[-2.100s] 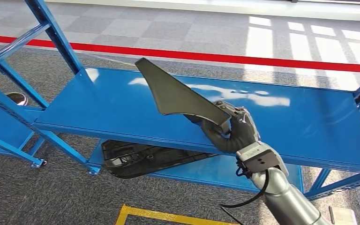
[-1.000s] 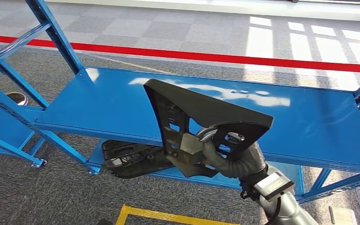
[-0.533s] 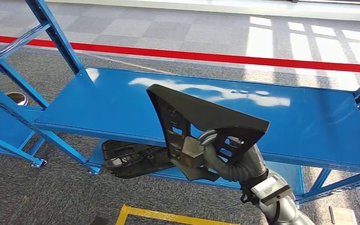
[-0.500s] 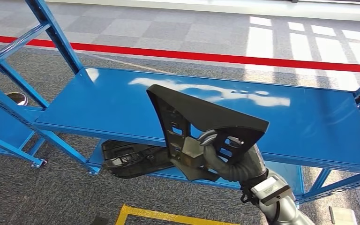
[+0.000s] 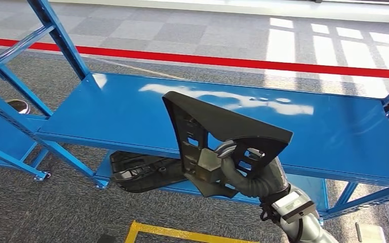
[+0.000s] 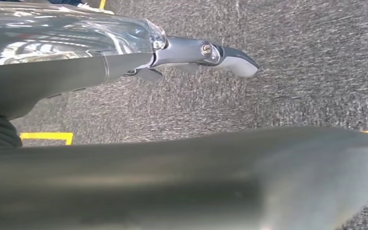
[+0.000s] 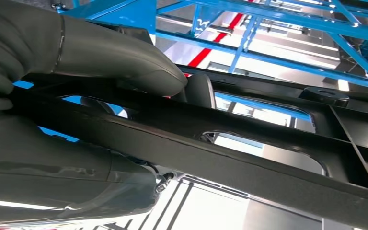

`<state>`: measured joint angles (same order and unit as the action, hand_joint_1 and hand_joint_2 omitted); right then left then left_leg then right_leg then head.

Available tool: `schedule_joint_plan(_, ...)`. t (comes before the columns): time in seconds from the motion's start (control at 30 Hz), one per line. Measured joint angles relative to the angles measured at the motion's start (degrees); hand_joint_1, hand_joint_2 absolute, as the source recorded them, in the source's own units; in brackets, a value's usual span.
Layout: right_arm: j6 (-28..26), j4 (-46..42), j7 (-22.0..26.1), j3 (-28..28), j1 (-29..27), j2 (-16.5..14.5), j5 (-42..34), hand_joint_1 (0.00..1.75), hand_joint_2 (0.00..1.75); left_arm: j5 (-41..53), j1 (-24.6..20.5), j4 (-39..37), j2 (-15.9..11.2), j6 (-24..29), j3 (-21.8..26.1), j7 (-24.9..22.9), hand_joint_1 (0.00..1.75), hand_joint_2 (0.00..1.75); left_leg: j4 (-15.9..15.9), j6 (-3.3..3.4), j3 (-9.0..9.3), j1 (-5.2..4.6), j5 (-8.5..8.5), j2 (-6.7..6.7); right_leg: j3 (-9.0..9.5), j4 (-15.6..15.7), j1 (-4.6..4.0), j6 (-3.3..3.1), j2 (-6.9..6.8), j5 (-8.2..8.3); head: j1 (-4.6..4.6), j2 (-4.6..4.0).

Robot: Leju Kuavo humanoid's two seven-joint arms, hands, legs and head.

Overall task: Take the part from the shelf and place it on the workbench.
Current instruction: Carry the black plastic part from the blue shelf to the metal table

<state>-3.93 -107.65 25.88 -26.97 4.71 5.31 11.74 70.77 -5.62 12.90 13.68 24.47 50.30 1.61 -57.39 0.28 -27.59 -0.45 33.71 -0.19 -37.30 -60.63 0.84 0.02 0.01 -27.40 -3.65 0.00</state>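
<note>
Grey carpet floor w/ one red line (image 5: 192, 59) behind a blue metal shelf (image 5: 131, 114). Right hand (image 5: 243, 174) grips one black plastic part (image 5: 223, 126) by its ribbed underside, held tilted just above the shelf's front edge. Second dark part (image 5: 142, 172) lies on lower tier. Left hand (image 6: 124, 62): fingers apart over carpet, holding nothing.

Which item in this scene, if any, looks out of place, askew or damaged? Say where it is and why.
Nothing looks damaged or spilled. The right hand holds the black part tilted above the blue shelf. A second black part lies on the lower shelf, overhanging its front edge slightly.
</note>
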Motion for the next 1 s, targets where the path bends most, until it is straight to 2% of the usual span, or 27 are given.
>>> schedule_joint_plan(0.37,0.00,-0.02,-0.01,0.00,-0.10,-0.02,-0.13,1.75,1.75,0.20,0.03,0.00,0.00,-0.43,0.19,-0.65,0.00,1.75,0.00,0.00,0.00,0.00,0.00,0.00,0.00,0.00,0.00,0.00,0.00,0.00,0.00,0.00)
schedule_joint_plan(0.5,-0.05,0.02,-0.01,0.00,-0.03,-0.07,0.02,1.75,1.75,0.24,0.03,0.00,-0.05,-0.45,0.19,-1.21,0.00,1.75,-0.23,0.22,-0.06,-0.15,0.12,0.00,0.00,0.12,0.24,0.18,-0.06,0.12,0.00,0.00)
schedule_joint_plan(0.63,-0.24,0.08,-0.01,0.00,0.40,-0.12,0.03,1.75,1.75,0.63,0.00,0.00,-0.15,-0.47,0.19,-1.31,0.00,1.75,-0.46,0.55,-0.17,-0.40,0.10,0.00,0.02,0.17,0.52,0.65,-0.11,0.38,0.00,0.00)
schedule_joint_plan(0.73,-0.35,0.10,-0.01,0.03,0.77,-0.25,0.01,1.75,1.75,1.21,-0.17,0.00,-0.17,-0.45,0.14,-1.26,0.00,1.75,0.37,1.48,0.00,-0.32,-0.99,0.06,0.13,0.41,0.56,1.42,-0.04,0.46,0.01,0.00)
schedule_joint_plan(0.77,-0.39,0.12,-0.02,0.04,0.92,-0.28,0.01,1.75,1.75,1.25,-0.28,0.00,-0.17,-0.45,0.09,-1.27,0.00,1.75,0.85,1.79,0.08,-0.12,-1.49,0.14,-0.14,-0.32,0.48,1.60,0.00,-0.41,0.03,0.00)
schedule_joint_plan(0.8,-0.48,0.18,-0.03,0.07,1.05,-0.29,0.01,1.75,1.75,1.27,-0.37,0.00,-0.16,-0.46,0.04,-1.29,0.00,1.75,1.27,1.97,0.13,0.11,-1.88,0.24,-0.80,-2.20,0.42,1.70,0.03,-1.98,0.05,0.00)
schedule_joint_plan(0.87,-0.73,0.43,-0.08,0.08,1.22,-0.28,0.02,1.75,1.75,1.30,-0.39,0.00,-0.16,-0.48,-0.05,-1.39,0.00,1.75,1.33,2.07,-0.02,0.24,-2.05,0.41,-3.18,-8.96,0.45,1.92,0.04,-6.00,0.08,0.00)
schedule_joint_plan(0.9,-0.84,0.62,-0.10,0.09,1.23,-0.28,0.02,1.75,1.75,1.31,-0.35,0.00,-0.15,-0.49,-0.08,-1.44,0.00,1.75,1.28,2.07,-0.06,0.27,-2.05,0.47,-4.27,-12.26,0.51,2.11,0.03,-7.29,0.07,0.00)
schedule_joint_plan(0.93,-0.90,0.81,-0.13,0.09,1.22,-0.28,0.02,1.75,1.75,1.31,-0.33,0.00,-0.15,-0.50,-0.10,-1.46,0.00,1.75,1.21,2.04,-0.08,0.34,-2.03,0.51,-4.66,-14.01,0.58,2.34,0.02,-7.52,0.07,0.00)
schedule_joint_plan(0.97,-0.93,0.95,-0.15,0.09,1.23,-0.28,0.02,1.75,1.75,1.31,-0.34,0.00,-0.15,-0.54,-0.12,-1.46,0.00,1.75,1.08,1.92,-0.09,0.47,-1.95,0.51,-4.03,-13.53,0.68,2.57,0.00,-6.64,0.07,0.00)
schedule_joint_plan(1.0,-0.96,1.04,-0.16,0.09,1.27,-0.28,0.02,1.75,1.75,1.32,-0.37,0.00,-0.15,-0.59,-0.14,-1.46,0.00,1.75,0.85,1.67,-0.08,0.67,-1.77,0.48,-2.37,-10.77,0.82,2.84,-0.03,-4.87,0.07,0.00)
